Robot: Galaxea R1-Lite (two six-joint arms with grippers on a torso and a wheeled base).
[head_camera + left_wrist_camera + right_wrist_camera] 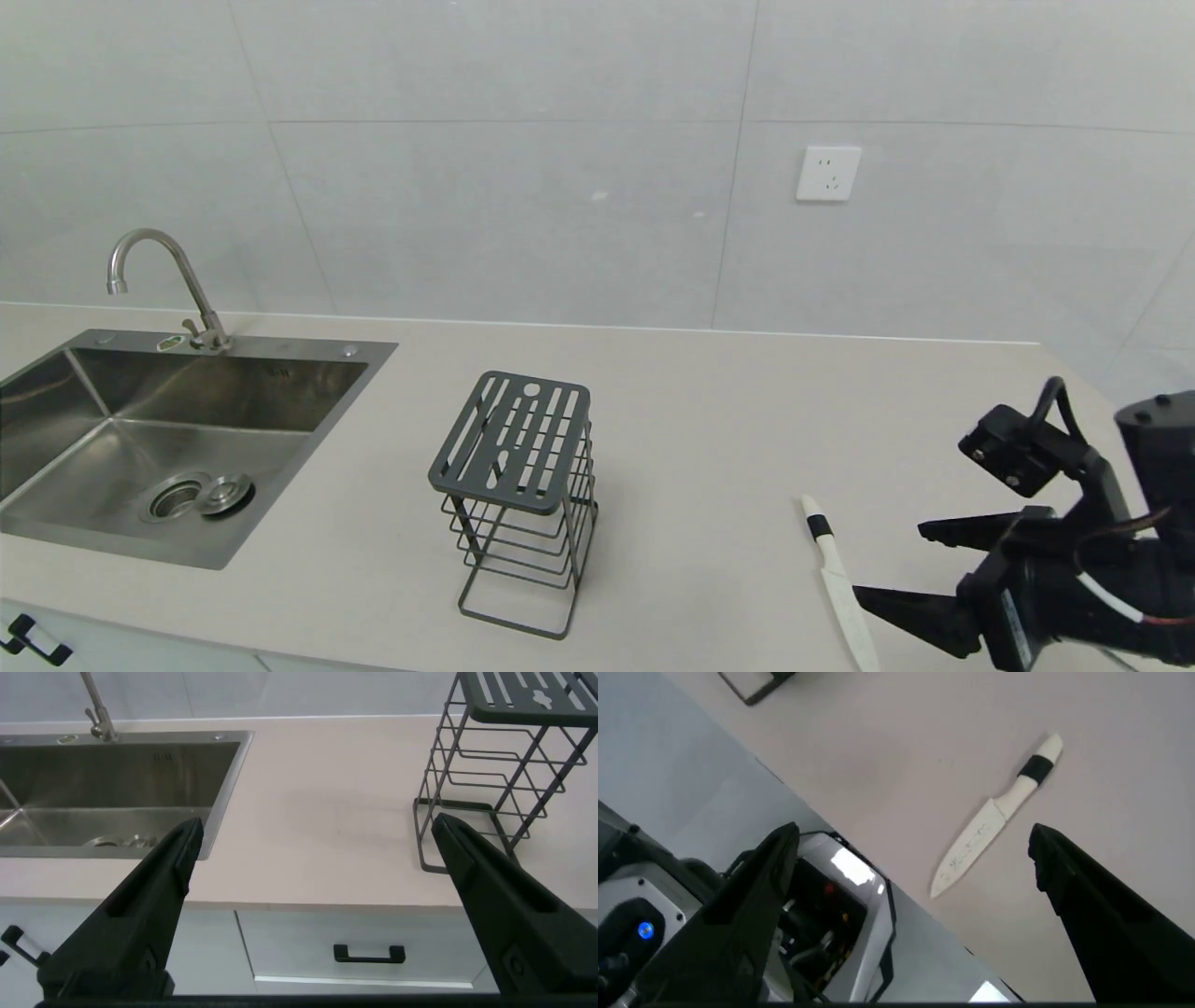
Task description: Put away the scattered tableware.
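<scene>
In the head view, the right gripper (887,561) is hovering released with the knife (834,579) lying just beside it on the surface (700,420), seemingly for a grasp; in the left wrist view, the left gripper (315,826) is hanging spread, the rack (509,765) ahead of it; in the right wrist view, the knife is lying below parted jaws.

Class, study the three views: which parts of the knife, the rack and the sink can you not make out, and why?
- Knife: in the head view, the blade tip is cut off by the bottom edge.
- Knife, right wrist view: the faint marks on the blade are too small to read.
- Rack: in the left wrist view, its far side is cut off by the right edge.
- Sink: in the head view, its left part is cut off by the left edge.
</scene>
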